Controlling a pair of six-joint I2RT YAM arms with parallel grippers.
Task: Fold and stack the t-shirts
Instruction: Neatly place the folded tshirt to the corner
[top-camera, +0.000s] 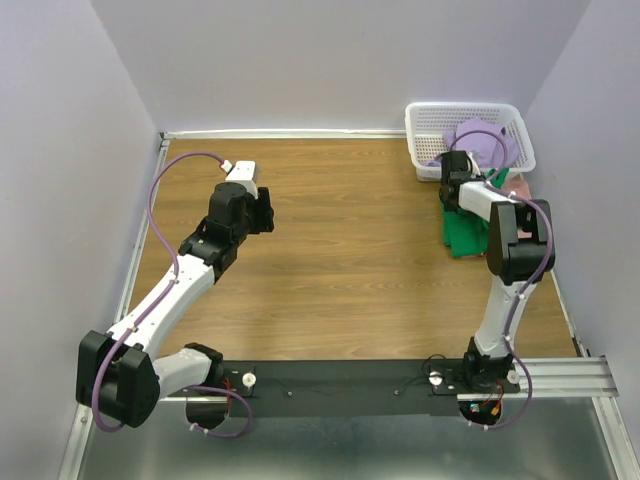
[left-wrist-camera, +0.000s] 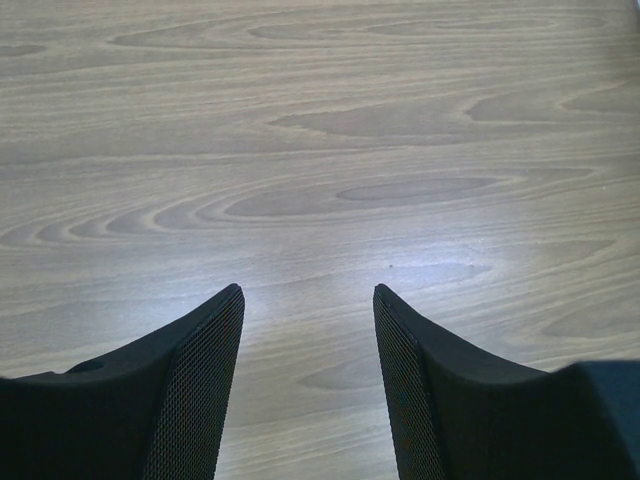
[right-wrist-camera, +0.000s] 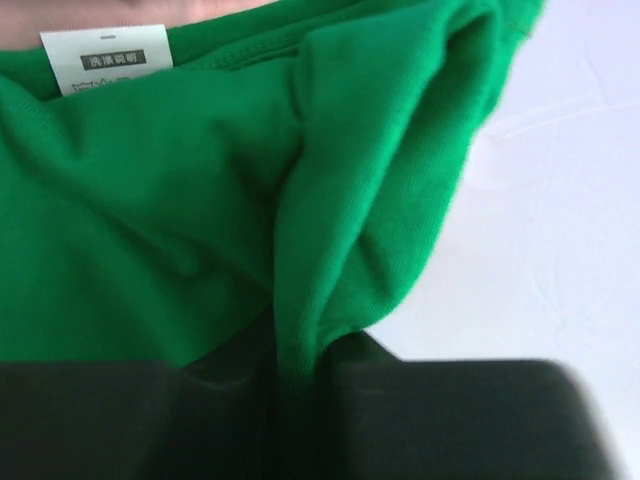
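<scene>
A bright green t-shirt (top-camera: 463, 232) lies bunched at the right side of the table, partly under my right arm. In the right wrist view the green t-shirt (right-wrist-camera: 180, 220) fills the frame with its white neck label (right-wrist-camera: 108, 58) at top left. My right gripper (right-wrist-camera: 298, 375) is shut on a fold of the green cloth. A dusty pink t-shirt (top-camera: 519, 187) peeks out beside it. A lavender-purple t-shirt (top-camera: 480, 143) sits in the basket. My left gripper (left-wrist-camera: 308, 300) is open and empty over bare wood; it also shows in the top view (top-camera: 262, 212).
A white lattice basket (top-camera: 428, 122) stands at the back right corner. The wooden table (top-camera: 340, 250) is walled in by pale walls on three sides. A metal rail (top-camera: 560, 375) runs along the near edge with both arm bases.
</scene>
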